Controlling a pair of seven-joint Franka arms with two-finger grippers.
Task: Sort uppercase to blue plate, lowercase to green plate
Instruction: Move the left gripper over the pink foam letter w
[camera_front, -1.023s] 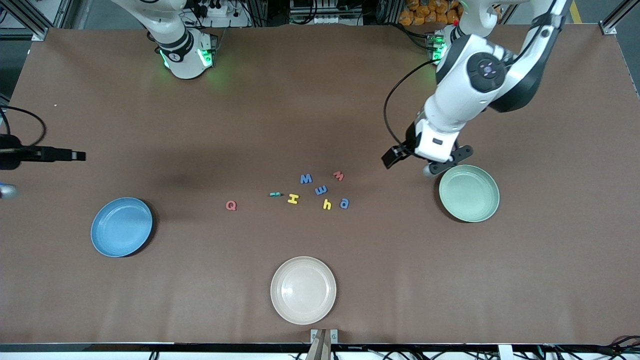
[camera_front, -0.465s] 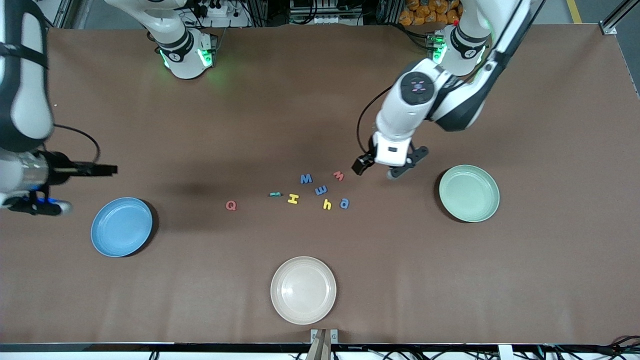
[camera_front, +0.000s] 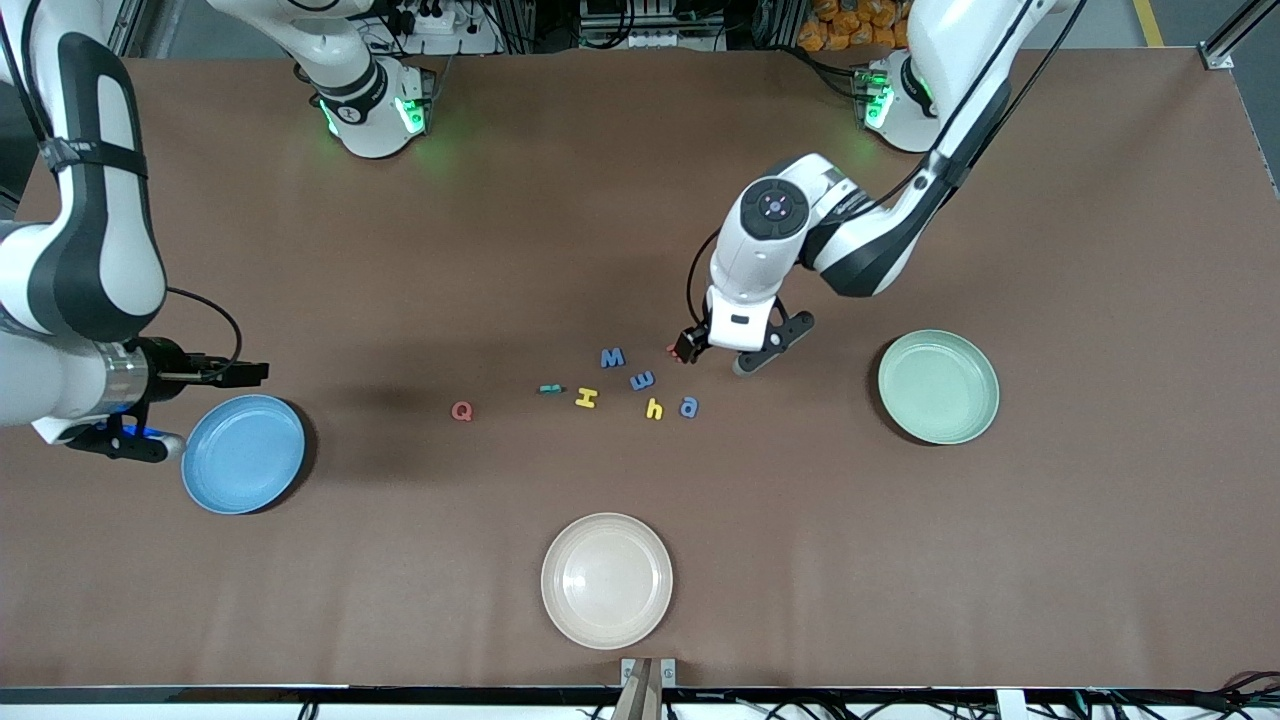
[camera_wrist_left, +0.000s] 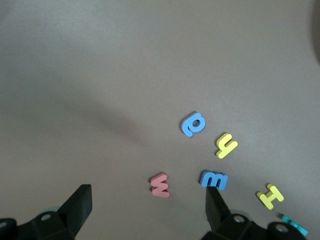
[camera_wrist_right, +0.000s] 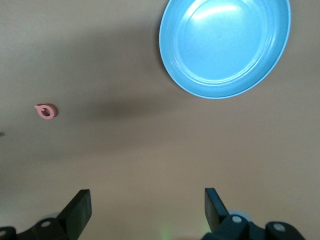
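Observation:
The letters lie in a loose cluster mid-table. The uppercase ones are a red Q, teal R, yellow H and blue W. The lowercase ones are a blue m, yellow h, blue a and red w. My left gripper hangs open and empty over the table next to the red w, which shows between its jaws. The right gripper hovers open and empty beside the blue plate. The green plate holds nothing.
A cream-white plate sits near the table's front edge, nearer the front camera than the letters. In the right wrist view, the blue plate and the red Q lie ahead of the open right gripper.
The left arm has swung from beside the green plate to the letter cluster, over the red w. The right arm has come in from the table's end toward the blue plate. Both grippers stayed open.

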